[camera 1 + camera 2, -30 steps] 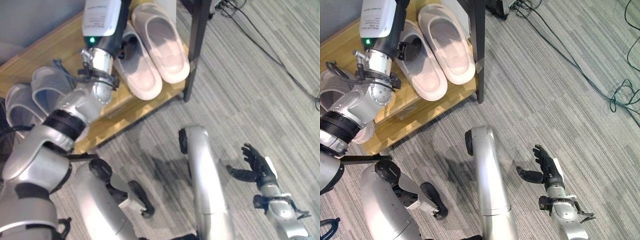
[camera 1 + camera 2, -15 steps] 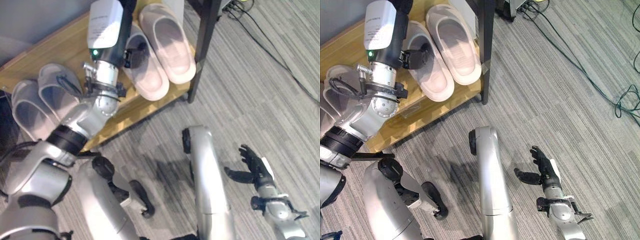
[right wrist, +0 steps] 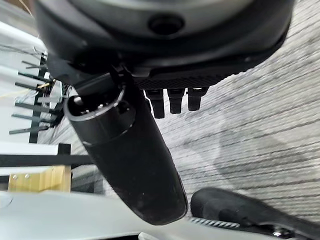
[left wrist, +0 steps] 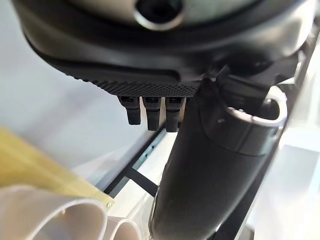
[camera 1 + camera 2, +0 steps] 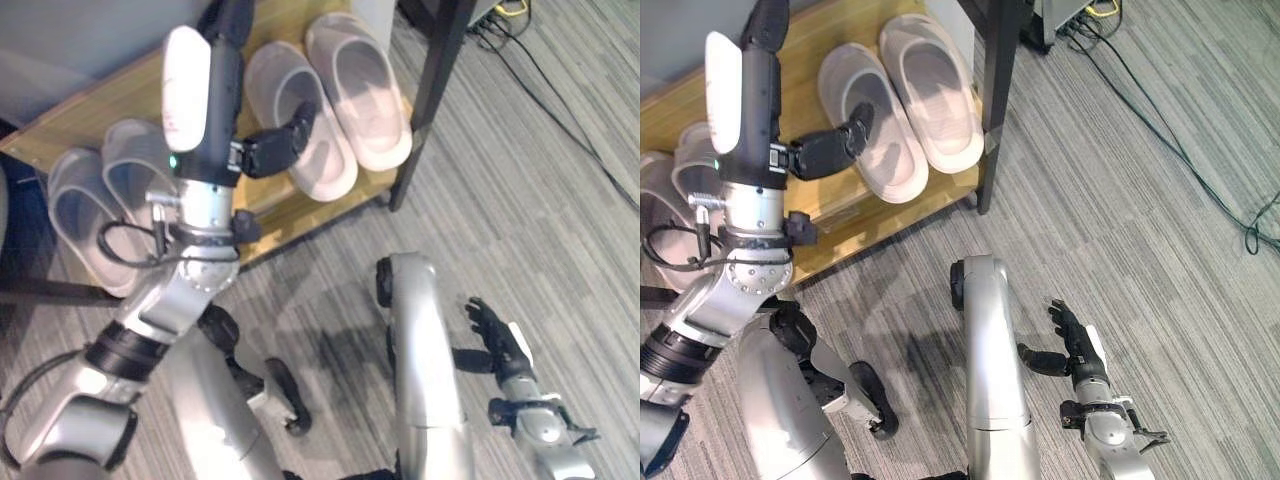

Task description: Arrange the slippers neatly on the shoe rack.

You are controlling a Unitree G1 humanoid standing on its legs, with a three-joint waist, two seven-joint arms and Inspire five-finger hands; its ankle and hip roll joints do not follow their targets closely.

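Two pairs of slippers sit on the wooden shoe rack [image 5: 262, 215], and that rack is my landmark for everything else. My left arm reaches up and forward over the rack's front edge, the forearm nearly upright in the head views, and my left hand [image 5: 272, 150] runs on in line with it above the shelf. Its dark thumb points toward the pinkish pair of slippers [image 5: 330, 105] at the rack's right end, beside the black post [image 5: 432, 100]. Those two slippers lie side by side and touching, their long axes running from the rack's front edge toward its back, slanted a little, with the closed toe ends nearer the back. The thumb tip hangs over the left slipper of that pair; whether it touches it I cannot tell. In my left wrist view the fingers [image 4: 152, 112] stick out short and fairly straight past the palm, thumb alongside, and they close on nothing. The grey pair of slippers [image 5: 105, 205] rests at the rack's left end, also side by side, with the same front-to-back lie, partly hidden behind my forearm. My right hand [image 5: 497, 342] hangs low over the striped carpet [image 5: 540, 180], well clear of the rack, fingers loosely spread and relaxed, thumb out to the side, empty.
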